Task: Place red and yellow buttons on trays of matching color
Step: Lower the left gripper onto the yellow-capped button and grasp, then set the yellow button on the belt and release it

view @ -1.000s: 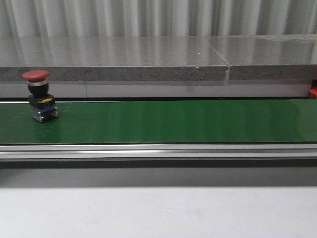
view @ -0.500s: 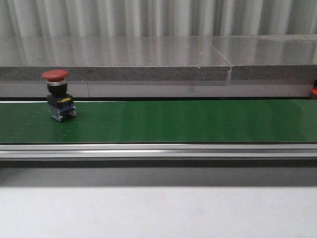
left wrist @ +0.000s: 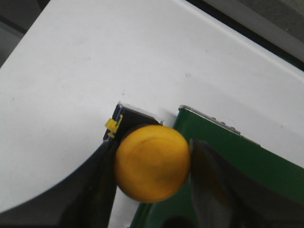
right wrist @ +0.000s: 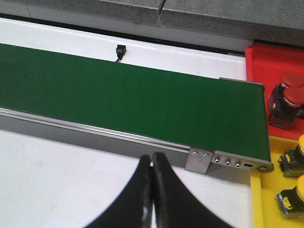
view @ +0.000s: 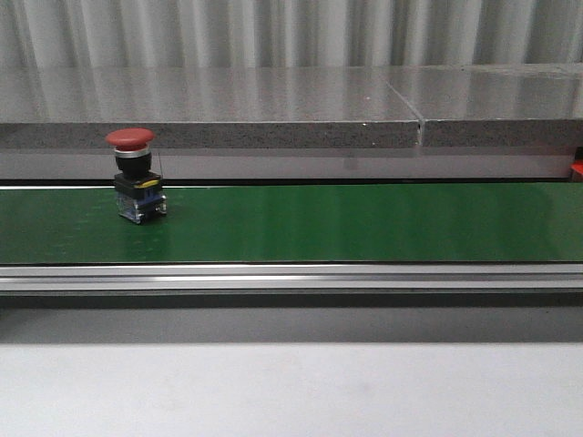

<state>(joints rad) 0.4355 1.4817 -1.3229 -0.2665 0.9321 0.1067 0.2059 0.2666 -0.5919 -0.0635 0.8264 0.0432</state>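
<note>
Since the earlier front frames, the red button has ridden rightward along the green belt; I now see it upright, still on the belt's left part, red cap up and dark body touching the belt.

On my left wrist feed, the left gripper is pinching a yellow button: both dark fingers press against the round yellow cap from either side. Under the cap I can make out the button's dark body with a small yellow tab. It hangs over the white desk, right at the metal-edged end of the belt.

On my right wrist feed, the right gripper has its fingers pressed together with nothing between them, hovering over the white desk on the near side of the belt's silver rail. Past the belt's end sit a red tray with two red-capped buttons in it, and beside it a yellow tray holding two yellow-capped buttons. A small black connector lies on the desk beyond the belt.
</note>
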